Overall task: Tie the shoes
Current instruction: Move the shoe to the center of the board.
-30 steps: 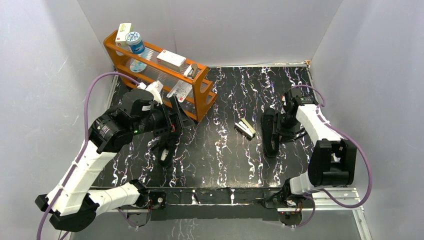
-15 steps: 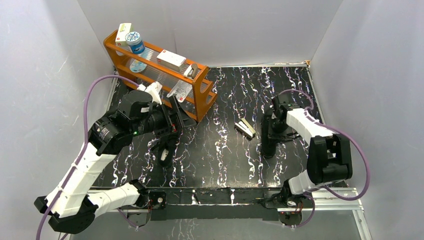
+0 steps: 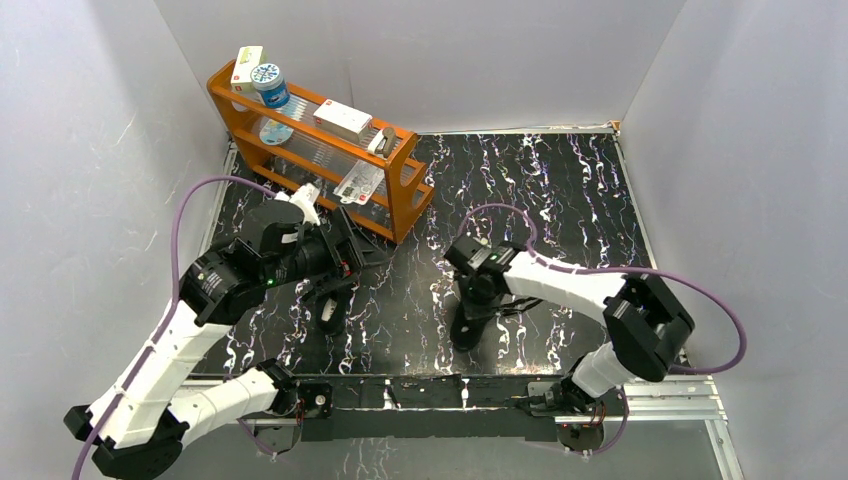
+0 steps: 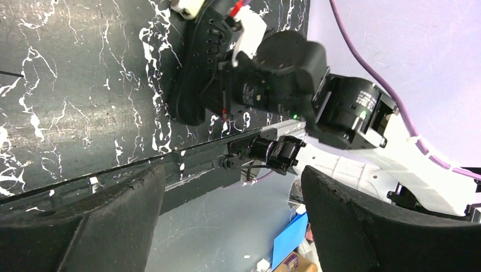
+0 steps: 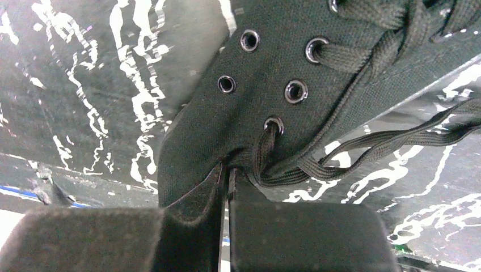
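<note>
Two all-black lace-up shoes lie on the black marbled table. The left shoe (image 3: 329, 300) lies just below my left gripper (image 3: 352, 240), apart from it. That gripper (image 4: 232, 226) is open wide and empty, above the table. My right gripper (image 3: 473, 298) is shut on the eyelet edge of the right shoe (image 3: 464, 326), which lies front of centre with its heel toward the near edge. In the right wrist view the fingers (image 5: 295, 226) pinch the shoe's fabric (image 5: 266, 68) next to the lowest eyelet. Loose laces (image 5: 385, 144) trail right. The left wrist view also shows this shoe (image 4: 195, 73).
An orange rack (image 3: 400, 200) with boxes and a bottle stands at the back left, close behind the left gripper. White walls enclose the table on three sides. A metal rail (image 3: 440, 390) runs along the near edge. The small striped box does not show in the top view.
My right arm has swung left and forward, dragging the right shoe from the right middle to front of centre. It now covers the spot where the striped box lay. The left arm barely moved.
</note>
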Controlling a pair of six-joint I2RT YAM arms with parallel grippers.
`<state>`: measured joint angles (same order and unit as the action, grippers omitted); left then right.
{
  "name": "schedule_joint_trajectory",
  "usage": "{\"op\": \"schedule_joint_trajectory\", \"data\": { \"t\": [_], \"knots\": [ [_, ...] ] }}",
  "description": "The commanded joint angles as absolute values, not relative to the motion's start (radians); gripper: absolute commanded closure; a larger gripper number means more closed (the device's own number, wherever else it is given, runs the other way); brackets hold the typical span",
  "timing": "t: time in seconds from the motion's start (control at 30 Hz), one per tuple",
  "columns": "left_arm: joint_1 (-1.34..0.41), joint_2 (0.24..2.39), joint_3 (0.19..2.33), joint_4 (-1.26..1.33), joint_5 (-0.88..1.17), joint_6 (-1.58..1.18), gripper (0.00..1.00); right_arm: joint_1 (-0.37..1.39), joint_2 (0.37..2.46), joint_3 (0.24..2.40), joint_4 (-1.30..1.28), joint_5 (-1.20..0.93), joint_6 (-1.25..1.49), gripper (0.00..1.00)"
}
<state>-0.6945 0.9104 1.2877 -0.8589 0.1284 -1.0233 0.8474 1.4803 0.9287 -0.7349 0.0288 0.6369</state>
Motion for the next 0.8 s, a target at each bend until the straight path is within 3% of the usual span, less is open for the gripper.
{"op": "schedule_joint_trajectory", "data": {
  "t": [0.0, 0.1, 0.23, 0.33, 0.43, 0.6, 0.77],
  "knots": [
    [-0.689, 0.902, 1.269, -0.809, 0.178, -1.018, 0.15, 1.005, 1.542, 0.978, -0.68, -0.05, 0.695, 0.92],
    [-0.689, 0.908, 1.253, -0.79, 0.199, -0.994, 0.15, 1.035, 1.54, 0.97, -0.68, -0.053, 0.669, 0.89],
    [-0.689, 0.896, 1.199, -0.735, 0.242, -0.947, 0.14, 1.035, 1.466, 1.022, -0.788, -0.047, 0.668, 0.47],
    [-0.688, 0.882, 1.154, -0.685, 0.272, -0.93, 0.14, 1.017, 1.335, 1.073, -0.964, -0.009, 0.724, 0.25],
    [-0.689, 0.878, 1.118, -0.642, 0.301, -0.934, 0.13, 0.911, 1.219, 1.083, -1.096, -0.008, 0.724, 0.16],
    [-0.688, 0.904, 1.073, -0.599, 0.346, -0.911, 0.12, 0.513, 1.122, 1.027, -1.1, -0.069, 0.513, 0.03],
    [-0.69, 0.99, 1.078, -0.562, 0.405, -0.831, 0.17, 0.146, 1.182, 0.945, -0.961, -0.162, 0.414, 0.04]
  ]
}}
